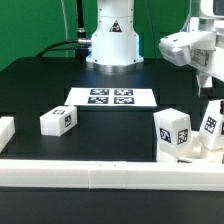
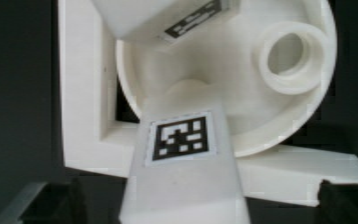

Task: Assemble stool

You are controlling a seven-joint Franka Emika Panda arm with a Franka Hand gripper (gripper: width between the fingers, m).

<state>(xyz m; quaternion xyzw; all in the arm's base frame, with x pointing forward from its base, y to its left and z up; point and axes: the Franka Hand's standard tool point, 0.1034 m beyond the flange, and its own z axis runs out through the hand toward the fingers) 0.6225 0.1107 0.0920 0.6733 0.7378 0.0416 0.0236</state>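
Touching the seat [image 2: 211,70], 1 leg [image 2: 185,175] sits beneath the claw [image 1: 204,82].

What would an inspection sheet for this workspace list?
Surface: black table, marker board lying flat.
Job's things: one leg lying alone; tagged stool parts clustered at the exterior view's right; seat close in wrist view.
Clutter: nothing seen.
Grippers: gripper over that cluster; open.
Cables: black cables beside the robot base.
Surroundings: green backdrop, white border rail.

A lying leg [image 1: 58,120] rests near the marker board [image 1: 110,97]; a second leg [image 1: 173,130] stands at the exterior view's right.
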